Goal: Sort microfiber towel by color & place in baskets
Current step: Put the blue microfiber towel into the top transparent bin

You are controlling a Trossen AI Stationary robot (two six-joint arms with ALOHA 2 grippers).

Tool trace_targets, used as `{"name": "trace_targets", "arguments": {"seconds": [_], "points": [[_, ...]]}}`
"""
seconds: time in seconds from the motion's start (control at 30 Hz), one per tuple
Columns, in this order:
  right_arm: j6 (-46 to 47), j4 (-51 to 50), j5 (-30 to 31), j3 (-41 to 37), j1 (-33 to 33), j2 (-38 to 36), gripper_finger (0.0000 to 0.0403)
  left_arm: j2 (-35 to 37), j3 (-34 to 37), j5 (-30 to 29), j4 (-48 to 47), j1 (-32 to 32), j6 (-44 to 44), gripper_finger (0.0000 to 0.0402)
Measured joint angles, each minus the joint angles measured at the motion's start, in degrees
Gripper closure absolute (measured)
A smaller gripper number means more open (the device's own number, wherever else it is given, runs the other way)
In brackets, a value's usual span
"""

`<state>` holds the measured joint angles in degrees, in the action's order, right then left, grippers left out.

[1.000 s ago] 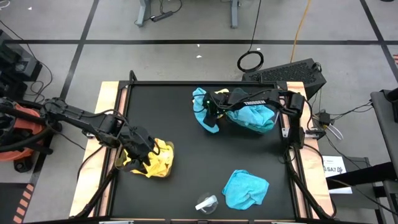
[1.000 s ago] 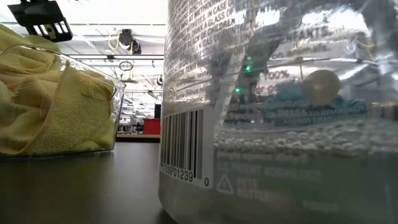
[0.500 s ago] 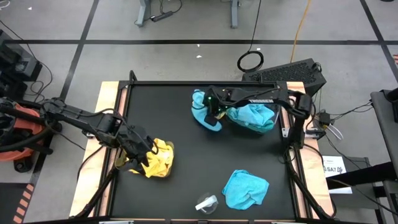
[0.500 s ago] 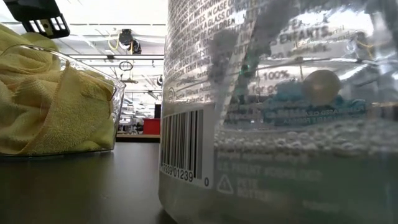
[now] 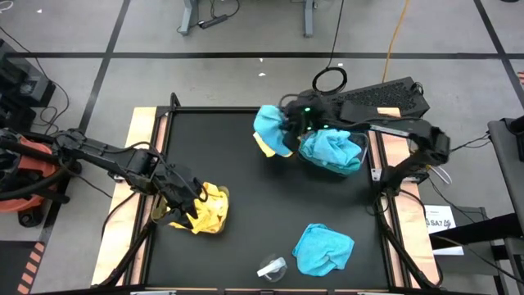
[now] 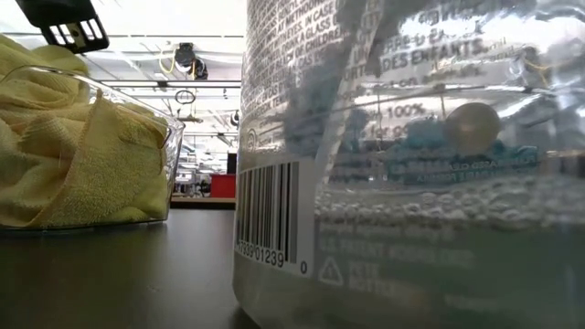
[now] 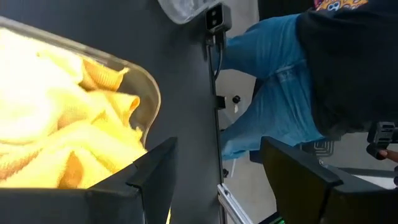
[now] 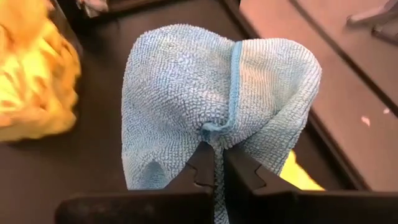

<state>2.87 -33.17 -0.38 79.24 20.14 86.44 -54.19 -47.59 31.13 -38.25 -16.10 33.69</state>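
My right gripper [image 5: 288,123] [image 8: 219,152] is shut on a teal-blue microfiber towel [image 5: 268,129], held up over the far middle of the table beside the basket of blue towels [image 5: 360,152]. A bit of yellow cloth [image 5: 263,147] shows below the held towel. My left gripper [image 5: 188,209] [image 7: 217,168] stands open over the clear basket [image 7: 146,87] of yellow towels [image 5: 211,209] at the near left; nothing is between its fingers. Another blue towel [image 5: 323,248] lies crumpled near the front edge. My right gripper pinches a bunched fold of the blue towel, where its hemmed edge [image 8: 214,129] runs in, between its two fingers. The fingers slant down from the table's right side. The towel is lifted clear of the table and droops slack around the fingertips.
A small clear plastic piece [image 5: 272,268] lies at the front edge beside the loose blue towel. In the low view a clear printed container [image 6: 411,164] fills most of the picture, with the yellow basket [image 6: 169,128] to one side. A person in jeans [image 7: 273,106] stands beyond the table.
My right gripper has shut on the blue towel and risen, drifting toward the far edge. The towel has come up off the table and now hangs clear, uncovering a bit of yellow cloth below it.
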Motion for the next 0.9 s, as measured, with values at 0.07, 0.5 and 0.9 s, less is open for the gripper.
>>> {"name": "trace_targets", "arguments": {"seconds": [0.07, 0.5, 0.9], "points": [[1.06, -1.64, 0.00, -0.02, 0.00, -3.13, 0.0402, 0.00, 0.00, -0.08, 1.15, 0.00, 0.02, 0.0168], [10.31, -30.08, -0.14, -0.02, 0.00, -18.34, 0.0403, 0.04, 0.00, -0.84, 1.95, 0.00, 0.40, 0.0168], [16.22, -52.90, 3.49, -0.09, 0.16, -23.16, 0.0403, 0.04, 0.00, -1.15, 1.91, 0.04, 0.48, 0.0168]]}}
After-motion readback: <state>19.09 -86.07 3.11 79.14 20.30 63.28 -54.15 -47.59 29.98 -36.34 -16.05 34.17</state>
